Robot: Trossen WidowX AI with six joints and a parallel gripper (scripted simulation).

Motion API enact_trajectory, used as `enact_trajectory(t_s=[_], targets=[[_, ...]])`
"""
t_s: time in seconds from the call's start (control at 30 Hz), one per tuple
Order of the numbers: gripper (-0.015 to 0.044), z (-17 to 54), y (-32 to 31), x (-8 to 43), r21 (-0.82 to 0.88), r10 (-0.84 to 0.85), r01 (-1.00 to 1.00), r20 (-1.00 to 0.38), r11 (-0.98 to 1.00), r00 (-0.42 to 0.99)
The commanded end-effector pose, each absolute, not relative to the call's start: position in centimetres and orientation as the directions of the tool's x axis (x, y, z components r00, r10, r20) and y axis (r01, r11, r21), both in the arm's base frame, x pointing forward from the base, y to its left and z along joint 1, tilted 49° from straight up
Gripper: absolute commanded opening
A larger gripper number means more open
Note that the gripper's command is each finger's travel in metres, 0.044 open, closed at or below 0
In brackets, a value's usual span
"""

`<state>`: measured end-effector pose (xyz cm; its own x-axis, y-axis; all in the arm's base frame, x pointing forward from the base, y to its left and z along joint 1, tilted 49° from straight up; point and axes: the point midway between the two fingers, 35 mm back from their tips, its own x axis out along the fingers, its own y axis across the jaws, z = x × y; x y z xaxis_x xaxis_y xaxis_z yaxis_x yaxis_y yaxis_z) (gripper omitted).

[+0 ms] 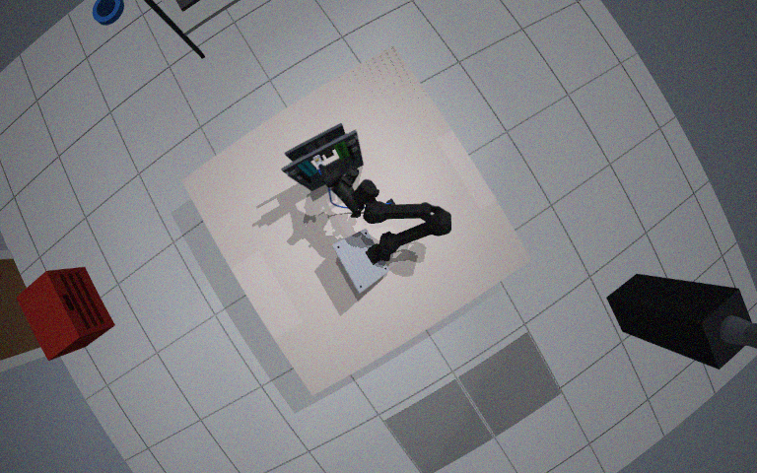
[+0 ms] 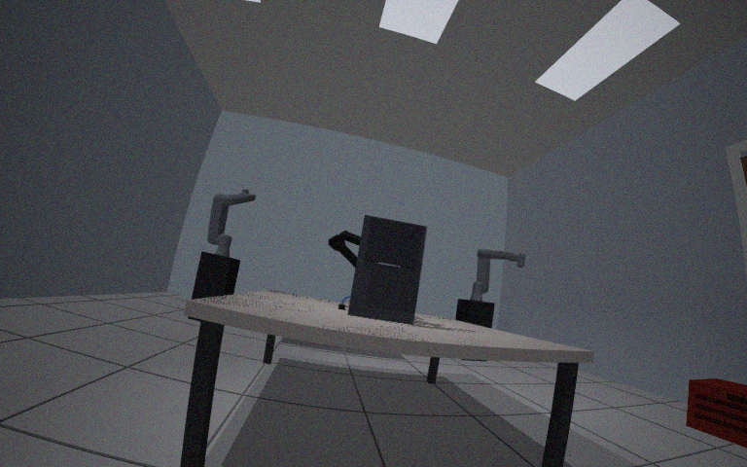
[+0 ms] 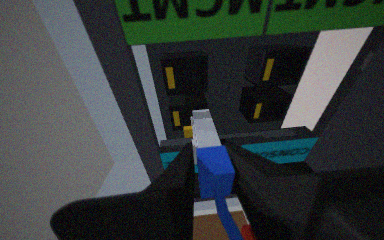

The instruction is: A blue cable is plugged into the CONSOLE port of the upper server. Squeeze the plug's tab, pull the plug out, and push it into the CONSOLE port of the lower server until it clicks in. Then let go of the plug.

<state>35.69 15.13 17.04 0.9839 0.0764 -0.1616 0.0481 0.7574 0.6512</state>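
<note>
As the hand [image 1: 325, 173] [image 3: 205, 146] grips the plug [image 3: 215, 169], its clear nose points portward. Four sockets sit just beyond.

- Top: high overhead, looking down across the whole tabletop [image 1: 452, 245] [image 2: 389, 341].
- Exterior: low, well back, facing the dark housing's rear [image 2: 388, 289].
- Wrist: close behind the fingers, facing the ports.
- Top and exterior share the tabletop.

CONSOLE label [image 3: 288, 152] (teal one) partly hidden by gripper [image 3: 205, 146]
</note>
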Motion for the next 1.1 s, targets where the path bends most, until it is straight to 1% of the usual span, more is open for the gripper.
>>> enact_trajectory(t_s=[0.0, 1.07], targets=[[0.0, 17.2, 15.3, 35.4, 0.657, 0.082, 0.043, -0.158, 0.753, 0.984], [0.0, 17.1, 15.5, 33.1, 0.656, 0.082, 0.044, -0.16, 0.753, 0.984]])
